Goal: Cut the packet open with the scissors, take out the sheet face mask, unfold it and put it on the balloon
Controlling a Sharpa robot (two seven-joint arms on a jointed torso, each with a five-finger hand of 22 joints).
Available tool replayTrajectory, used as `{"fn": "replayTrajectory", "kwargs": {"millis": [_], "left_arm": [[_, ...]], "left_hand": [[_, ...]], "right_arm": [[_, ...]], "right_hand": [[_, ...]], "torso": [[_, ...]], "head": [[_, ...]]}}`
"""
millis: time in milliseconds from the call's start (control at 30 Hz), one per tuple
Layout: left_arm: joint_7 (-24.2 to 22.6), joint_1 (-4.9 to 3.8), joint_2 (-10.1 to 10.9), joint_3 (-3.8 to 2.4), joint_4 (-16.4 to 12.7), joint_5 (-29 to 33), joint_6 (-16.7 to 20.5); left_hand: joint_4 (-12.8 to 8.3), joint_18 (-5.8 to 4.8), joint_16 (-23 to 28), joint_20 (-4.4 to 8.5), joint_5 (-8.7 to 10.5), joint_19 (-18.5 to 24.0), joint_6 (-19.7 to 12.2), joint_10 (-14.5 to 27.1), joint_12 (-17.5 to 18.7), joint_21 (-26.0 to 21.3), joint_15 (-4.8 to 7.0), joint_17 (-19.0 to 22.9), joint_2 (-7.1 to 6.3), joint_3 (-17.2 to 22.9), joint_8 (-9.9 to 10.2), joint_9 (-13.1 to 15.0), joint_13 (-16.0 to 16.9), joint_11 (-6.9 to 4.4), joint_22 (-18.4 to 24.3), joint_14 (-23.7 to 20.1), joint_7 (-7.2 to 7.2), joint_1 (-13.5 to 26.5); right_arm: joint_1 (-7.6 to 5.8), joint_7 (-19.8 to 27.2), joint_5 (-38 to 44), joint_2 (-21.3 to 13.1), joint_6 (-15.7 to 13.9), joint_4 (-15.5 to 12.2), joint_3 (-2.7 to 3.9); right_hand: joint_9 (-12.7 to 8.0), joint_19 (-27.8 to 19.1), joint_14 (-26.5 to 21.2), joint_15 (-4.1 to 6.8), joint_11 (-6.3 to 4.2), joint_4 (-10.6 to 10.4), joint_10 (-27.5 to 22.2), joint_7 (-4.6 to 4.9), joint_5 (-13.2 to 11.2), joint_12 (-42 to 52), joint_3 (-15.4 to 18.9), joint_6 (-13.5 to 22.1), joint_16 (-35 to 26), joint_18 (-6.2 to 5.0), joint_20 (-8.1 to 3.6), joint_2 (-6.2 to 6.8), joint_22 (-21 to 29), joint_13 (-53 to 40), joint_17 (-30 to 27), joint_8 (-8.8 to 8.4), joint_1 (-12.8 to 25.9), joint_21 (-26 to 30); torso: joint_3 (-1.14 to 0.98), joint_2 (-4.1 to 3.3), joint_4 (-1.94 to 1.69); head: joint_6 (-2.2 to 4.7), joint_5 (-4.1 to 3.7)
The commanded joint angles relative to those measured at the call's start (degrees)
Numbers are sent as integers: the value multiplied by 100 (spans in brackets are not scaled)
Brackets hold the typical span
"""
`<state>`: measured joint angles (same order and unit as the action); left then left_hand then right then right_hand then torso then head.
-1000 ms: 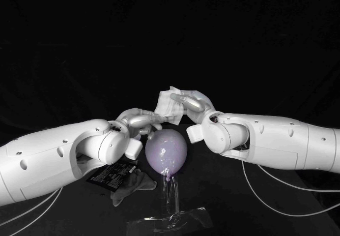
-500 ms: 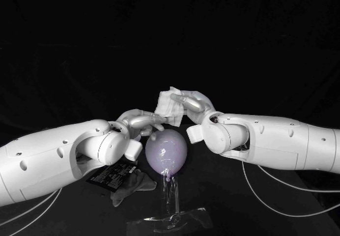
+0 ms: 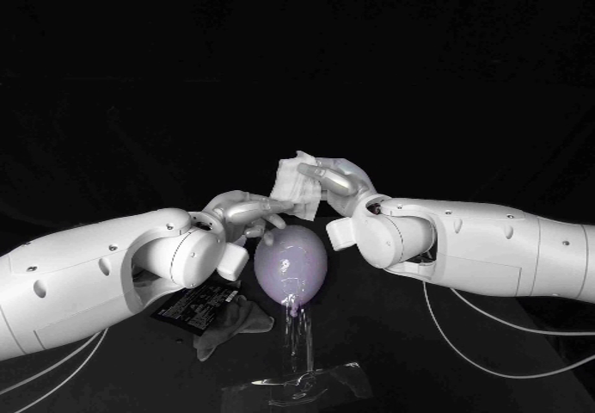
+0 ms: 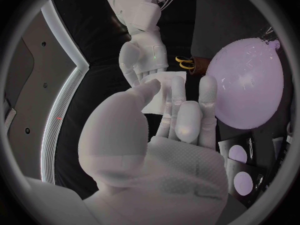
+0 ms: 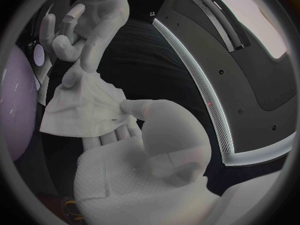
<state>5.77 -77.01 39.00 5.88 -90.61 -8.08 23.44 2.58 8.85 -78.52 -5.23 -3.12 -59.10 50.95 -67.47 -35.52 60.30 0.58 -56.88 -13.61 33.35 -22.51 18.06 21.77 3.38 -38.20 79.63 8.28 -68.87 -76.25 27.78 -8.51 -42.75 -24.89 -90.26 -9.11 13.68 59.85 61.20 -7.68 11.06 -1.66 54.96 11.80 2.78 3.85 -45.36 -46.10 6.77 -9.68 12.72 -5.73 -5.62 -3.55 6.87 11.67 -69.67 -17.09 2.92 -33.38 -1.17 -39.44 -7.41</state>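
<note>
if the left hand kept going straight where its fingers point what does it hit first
The sheet face mask, held by the right hand; the left hand looks nearly on it, though depth is unclear.

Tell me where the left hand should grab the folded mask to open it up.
Probably the free corner of the mask farthest from the right hand, which pins the opposite edge under its thumb. Come in from the side of the left hand.

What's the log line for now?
right hand: holds folded white sheet mask | left hand: touches mask's lower corner, grip unclear | mask: clear of pale purple balloon | black packet: lying left of balloon
</note>
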Motion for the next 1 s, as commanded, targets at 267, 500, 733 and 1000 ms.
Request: {"fn": "replayTrajectory", "kwargs": {"millis": [267, 500, 733, 1000], "left_arm": [[-255, -5, -3, -9, -2, 234, 181], [-377, -5, -4, -9, 12, 362, 256], [-460, -5, -5, -10, 22, 467, 257], [-481, -5, -10, -10, 28, 492, 236]], "left_hand": [[207, 77, -60, 37, 24, -153, 191, -64, -69, -17, 44, -55, 292, -57, -109, 13, -26, -77, -63, 7, -80, -122], [285, 71, -64, 56, 25, -193, 236, -101, -68, -17, 62, -54, 359, -82, -124, 10, -44, -97, -77, 19, -104, -190], [331, 68, -67, 64, 26, -208, 257, -125, -69, -21, 70, -58, 370, -110, -129, 7, -53, -105, -78, 26, -114, -210], [367, 58, -83, 89, 26, -269, 364, -189, -41, -2, 109, -91, 441, -112, -168, 11, -89, -153, -127, 52, -172, -376]], "right_arm": [[0, 64, 28, 9, 116, -15, 4], [0, 58, 30, 7, 115, -14, 4], [0, 56, 33, 5, 114, -10, 4], [0, 58, 34, 6, 113, -8, 4]], "right_hand": [[8, 53, -11, 9, 3, -35, -45, 257, 2, -28, 7, 38, -34, -83, 5, -4, 14, -4, 0, -18, -41, -10], [8, 53, -11, 9, 3, -35, -45, 257, 2, -28, 7, 38, -34, -83, 5, -4, 14, -4, 0, -18, -41, -10], [8, 53, -11, 9, 3, -35, -45, 257, 2, -28, 7, 38, -34, -83, 5, -4, 14, -4, 0, -18, -41, -10], [8, 53, -11, 9, 3, -35, -45, 257, 2, -28, 7, 38, -34, -83, 5, -4, 14, -4, 0, -18, -41, -10]], "torso": [[1, -1, 1], [-2, 2, 3], [-2, 2, 2], [0, 0, 1]], "head": [[-14, 1], [-14, 1], [-13, -1], [-16, -4]]}}
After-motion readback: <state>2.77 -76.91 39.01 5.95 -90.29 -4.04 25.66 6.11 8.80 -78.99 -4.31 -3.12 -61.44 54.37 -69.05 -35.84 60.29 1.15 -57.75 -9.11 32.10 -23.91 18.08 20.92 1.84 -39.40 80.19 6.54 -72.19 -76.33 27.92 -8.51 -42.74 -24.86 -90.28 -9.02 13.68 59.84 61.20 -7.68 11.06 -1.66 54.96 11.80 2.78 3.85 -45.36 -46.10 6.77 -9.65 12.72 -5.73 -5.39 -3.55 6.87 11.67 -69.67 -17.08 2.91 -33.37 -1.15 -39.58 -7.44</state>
